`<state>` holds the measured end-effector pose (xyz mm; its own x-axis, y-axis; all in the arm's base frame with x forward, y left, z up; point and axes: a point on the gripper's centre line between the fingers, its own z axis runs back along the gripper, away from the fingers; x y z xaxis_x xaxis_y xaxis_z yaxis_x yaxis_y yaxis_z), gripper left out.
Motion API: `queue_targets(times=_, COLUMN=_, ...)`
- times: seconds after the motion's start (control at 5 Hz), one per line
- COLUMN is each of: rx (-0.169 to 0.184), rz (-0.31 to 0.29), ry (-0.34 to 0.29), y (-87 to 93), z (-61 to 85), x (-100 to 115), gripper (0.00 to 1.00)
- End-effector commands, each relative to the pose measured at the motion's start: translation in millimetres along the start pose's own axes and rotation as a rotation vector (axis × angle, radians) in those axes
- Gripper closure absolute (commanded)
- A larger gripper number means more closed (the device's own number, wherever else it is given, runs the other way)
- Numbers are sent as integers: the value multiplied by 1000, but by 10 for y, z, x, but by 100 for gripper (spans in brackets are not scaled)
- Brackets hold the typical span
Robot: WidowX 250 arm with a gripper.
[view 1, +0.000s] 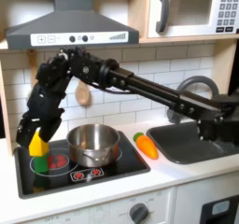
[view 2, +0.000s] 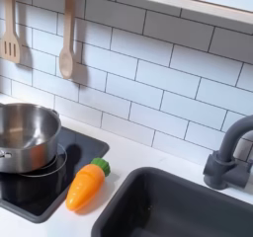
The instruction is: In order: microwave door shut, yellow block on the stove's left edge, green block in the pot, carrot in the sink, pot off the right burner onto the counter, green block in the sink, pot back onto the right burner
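Note:
In the first exterior view the yellow block [view 1: 37, 144] stands at the stove's [view 1: 112, 168] left side, on what looks like the green block [view 1: 29, 172], which is plainly visible. My black gripper [view 1: 37, 127] hangs right at the yellow block's top; its fingers blend into the dark arm. On the right burner sits the steel pot [view 1: 93, 144] [view 2: 25, 137]. The orange carrot [view 1: 147, 146] [view 2: 87, 185] lies on the counter between stove [view 2: 40, 187] and sink [view 1: 191, 142] [view 2: 178, 209]. The microwave [view 1: 191, 11] door is shut.
My arm stretches from the first exterior view's right across the pot to the left. A grey faucet [view 1: 201, 86] [view 2: 232, 157] stands behind the sink. Wooden utensils [view 2: 67, 34] hang on the tiled wall. A range hood [view 1: 70, 22] overhangs the stove.

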<state>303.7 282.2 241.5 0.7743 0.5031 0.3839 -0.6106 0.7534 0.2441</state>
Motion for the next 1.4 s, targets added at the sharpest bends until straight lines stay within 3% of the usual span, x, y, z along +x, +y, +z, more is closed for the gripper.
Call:
queue_targets(times=0.0, rx=6, rz=-16, ry=-46, y=4, z=-114, x=-28, gripper=0)
queue_targets(times=0.4, rx=0, rz=-37, ry=-71, y=-80, z=-203, x=8, gripper=0)
queue_targets(times=1.2, rx=38, rz=-6, ry=-94, y=-1, z=-267, x=147, gripper=0)
